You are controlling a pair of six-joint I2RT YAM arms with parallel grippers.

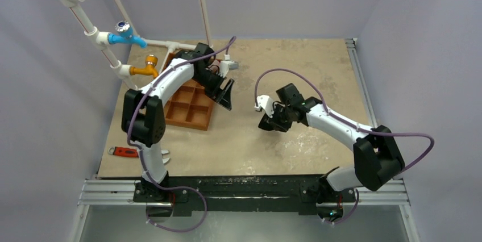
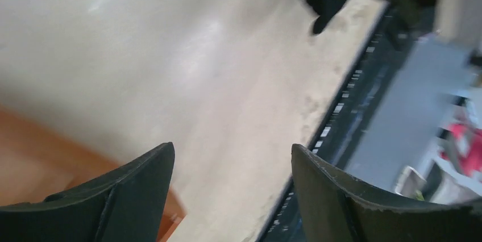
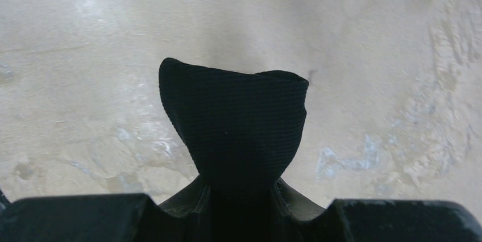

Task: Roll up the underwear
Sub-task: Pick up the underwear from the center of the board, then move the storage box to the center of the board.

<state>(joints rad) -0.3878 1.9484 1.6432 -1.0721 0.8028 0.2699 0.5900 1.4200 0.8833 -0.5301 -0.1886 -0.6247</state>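
The underwear (image 3: 236,117) is a small bundle of plain black fabric, pinched between my right gripper's fingers and sticking out past the tips just above the table. My right gripper (image 3: 239,186) is shut on it. In the top view this gripper (image 1: 271,121) is over the middle of the table and the garment is hard to tell from the black fingers. My left gripper (image 1: 225,97) is open and empty, hovering by the right edge of the orange-brown compartment tray (image 1: 187,124). In the left wrist view its fingers (image 2: 133,196) stand wide apart over bare table.
White pipes with a blue tap (image 1: 126,34) and an orange tap (image 1: 146,67) stand at the back left. A red-handled wrench (image 1: 124,151) lies at the front left. The tray's corner (image 2: 34,157) shows under my left finger. A black rail (image 1: 244,188) runs along the near edge.
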